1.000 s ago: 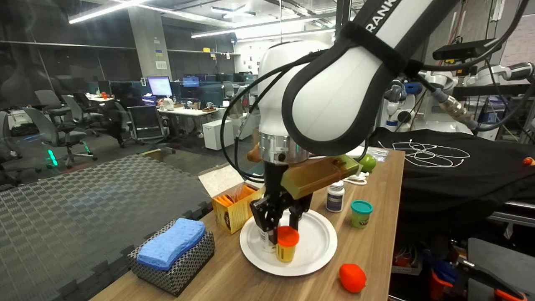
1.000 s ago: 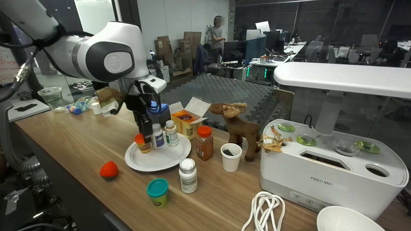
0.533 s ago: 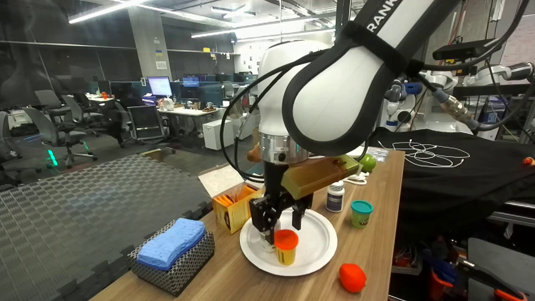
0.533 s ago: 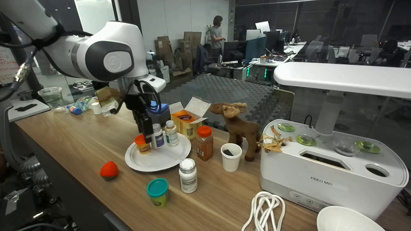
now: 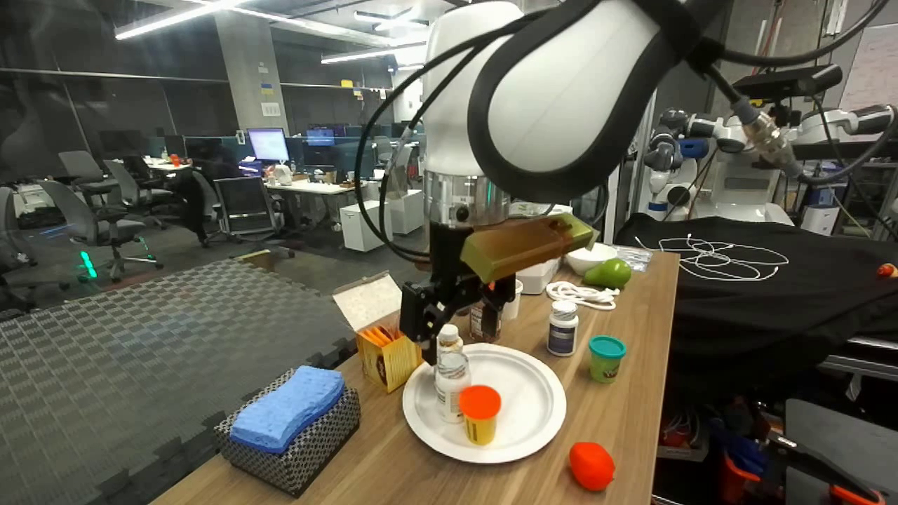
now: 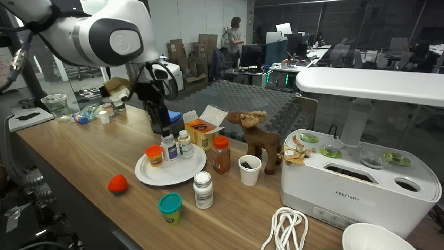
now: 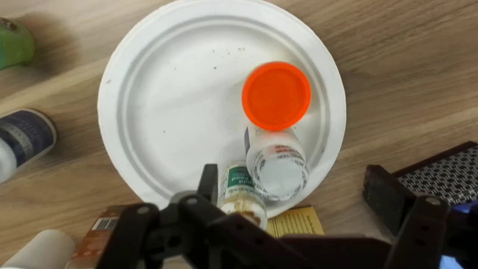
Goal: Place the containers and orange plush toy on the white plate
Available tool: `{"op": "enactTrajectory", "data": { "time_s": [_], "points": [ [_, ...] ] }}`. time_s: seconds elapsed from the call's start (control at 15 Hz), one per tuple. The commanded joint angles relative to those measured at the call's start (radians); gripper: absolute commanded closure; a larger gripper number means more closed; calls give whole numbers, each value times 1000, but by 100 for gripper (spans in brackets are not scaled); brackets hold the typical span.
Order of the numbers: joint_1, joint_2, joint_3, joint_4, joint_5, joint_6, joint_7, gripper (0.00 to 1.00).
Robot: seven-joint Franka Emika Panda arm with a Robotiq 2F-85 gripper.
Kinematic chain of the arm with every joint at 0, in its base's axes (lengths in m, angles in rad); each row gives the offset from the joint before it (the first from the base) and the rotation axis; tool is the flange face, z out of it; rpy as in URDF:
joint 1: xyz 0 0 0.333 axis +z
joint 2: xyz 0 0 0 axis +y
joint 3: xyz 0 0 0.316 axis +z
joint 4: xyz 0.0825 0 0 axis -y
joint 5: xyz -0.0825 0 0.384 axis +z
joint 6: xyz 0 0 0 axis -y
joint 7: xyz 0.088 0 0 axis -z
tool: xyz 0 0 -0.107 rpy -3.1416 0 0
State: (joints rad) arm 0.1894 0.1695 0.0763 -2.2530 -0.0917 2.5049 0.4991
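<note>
A second ago the hand (image 7: 292, 178) was down around the orange-lidded yellow tub (image 6: 155, 159); now it has risen clear – jaws wide apart, tub released. Tub stands upright on the white plate (image 6: 173, 177), just beside a purple-labelled white bottle (image 6: 170, 150); touching or not, cannot tell. In an exterior view the green-labelled bottle (image 5: 450, 343), earlier mostly screened by the hand, now shows. Wrist view: hand covers part of its cap; teal-lidded jar (image 6: 170, 209) and white pill bottle (image 6: 203, 191) cut off at the left edge, red-capped bottle (image 6: 221, 156) partly behind the hand. All three are on the table (image 6: 86, 149), off the plate. Plush moose (image 6: 262, 140) also on the table – beyond a white paper cup (image 6: 249, 172) in an exterior view. Open yellow box (image 5: 394, 361) close by the plate.
</note>
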Motion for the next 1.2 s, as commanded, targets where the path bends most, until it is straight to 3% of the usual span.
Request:
{"op": "enactTrajectory", "data": {
  "time_s": [0.0, 0.27, 0.53, 0.87, 1.0, 1.07, 1.13],
  "points": [
    [-6, -75, -4, 32, -19, -87, -16, 0],
    [-30, -145, 2, 8, -8, -156, -41, 0],
    [-63, -187, -10, -23, -46, -153, 33, 0],
    [-110, -151, -25, 0, -55, -122, 48, 0],
    [-115, -130, -21, 69, 19, -200, -29, 0],
    [-114, -144, -23, 5, -28, -149, 20, 0],
    [-115, -140, -24, 20, -12, -162, 4, 0]
  ]
}}
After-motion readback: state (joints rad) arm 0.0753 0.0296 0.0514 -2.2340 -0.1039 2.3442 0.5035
